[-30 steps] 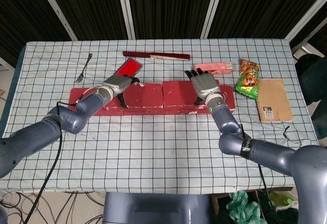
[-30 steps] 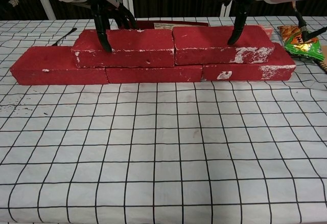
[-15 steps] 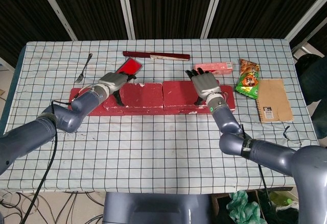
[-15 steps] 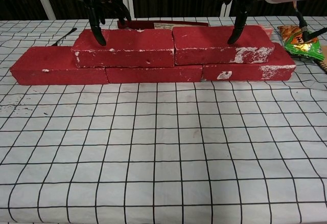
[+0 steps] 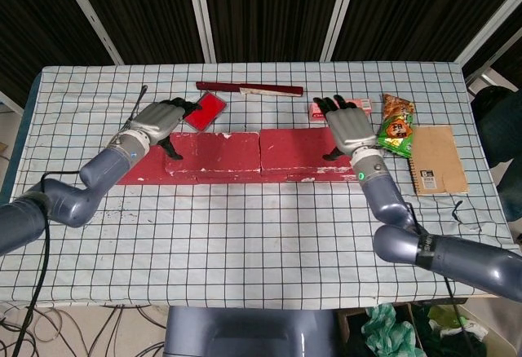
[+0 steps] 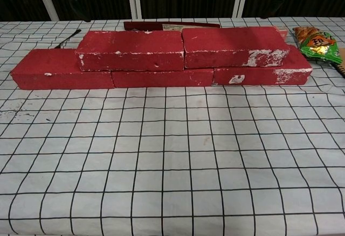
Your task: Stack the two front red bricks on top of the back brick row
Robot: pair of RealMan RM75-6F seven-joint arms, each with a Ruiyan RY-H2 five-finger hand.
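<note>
Both upper bricks sit on the back row (image 6: 161, 77), so I judge the stacking done and both hands are already lifting away; what I need now is a clean retreat without nudging anything. My left hand (image 5: 157, 118) hovers at the outer end of the left brick (image 6: 131, 49), fingers spread and holding nothing. My right hand (image 5: 352, 129) is at the outer end of the right brick (image 6: 234, 46), fingers apart too and clear of the brick.

Head view looks down; chest view low, near bricks (image 6: 161, 53).
</note>
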